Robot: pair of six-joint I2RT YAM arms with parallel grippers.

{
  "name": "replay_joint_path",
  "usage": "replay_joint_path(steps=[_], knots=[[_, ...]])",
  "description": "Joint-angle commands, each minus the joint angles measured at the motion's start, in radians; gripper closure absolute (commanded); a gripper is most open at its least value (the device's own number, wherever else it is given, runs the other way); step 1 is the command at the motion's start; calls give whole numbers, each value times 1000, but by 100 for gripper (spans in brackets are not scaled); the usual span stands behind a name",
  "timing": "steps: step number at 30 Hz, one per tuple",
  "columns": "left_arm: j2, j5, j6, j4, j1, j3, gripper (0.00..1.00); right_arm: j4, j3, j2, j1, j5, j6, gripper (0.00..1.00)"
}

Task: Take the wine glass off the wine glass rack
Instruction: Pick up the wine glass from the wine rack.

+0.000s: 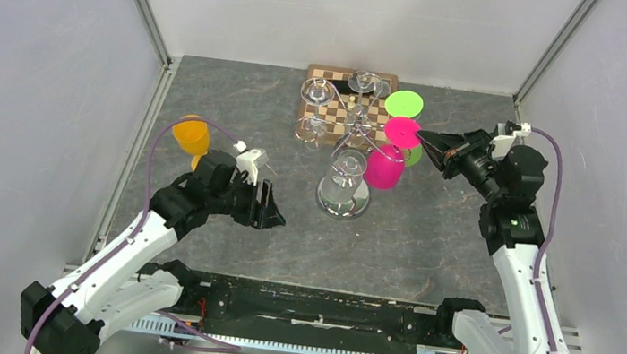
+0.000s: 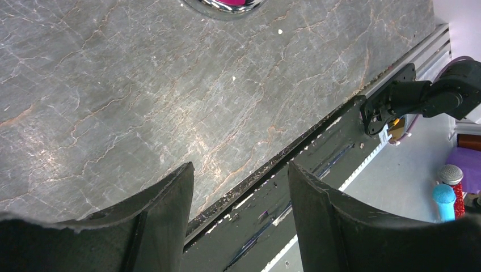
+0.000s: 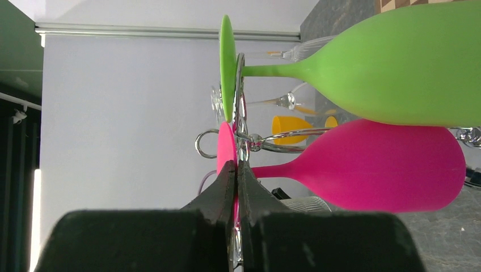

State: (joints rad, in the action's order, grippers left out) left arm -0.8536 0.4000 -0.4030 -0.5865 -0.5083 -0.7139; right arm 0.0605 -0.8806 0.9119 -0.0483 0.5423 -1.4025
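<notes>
The silver wine glass rack stands mid-table on its round mirrored base. A pink wine glass hangs upside down from a hook arm on the rack's right side. My right gripper is shut on the thin edge of its round foot, level with the wire hook; the pink bowl hangs down below the foot. A green wine glass hangs just beside it. My left gripper is open and empty, low over the table near the front edge, left of the rack.
A wooden chessboard lies behind the rack. Clear glasses hang on the rack's other arms. An orange wine glass stands behind my left arm. White walls enclose the table on three sides. A black rail runs along the front edge.
</notes>
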Motion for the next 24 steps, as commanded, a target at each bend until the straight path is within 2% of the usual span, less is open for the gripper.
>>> replay_joint_path(steps=[1,13,24], knots=[[1,-9,-11,10,-9,-3,32,-53,4,-39,36,34,-20,100],[6,-22,-13,7,-21,-2,32,-38,28,-132,121,100,-24,100],[13,-32,-13,4,-39,-5,32,45,45,-262,128,122,-1,100]])
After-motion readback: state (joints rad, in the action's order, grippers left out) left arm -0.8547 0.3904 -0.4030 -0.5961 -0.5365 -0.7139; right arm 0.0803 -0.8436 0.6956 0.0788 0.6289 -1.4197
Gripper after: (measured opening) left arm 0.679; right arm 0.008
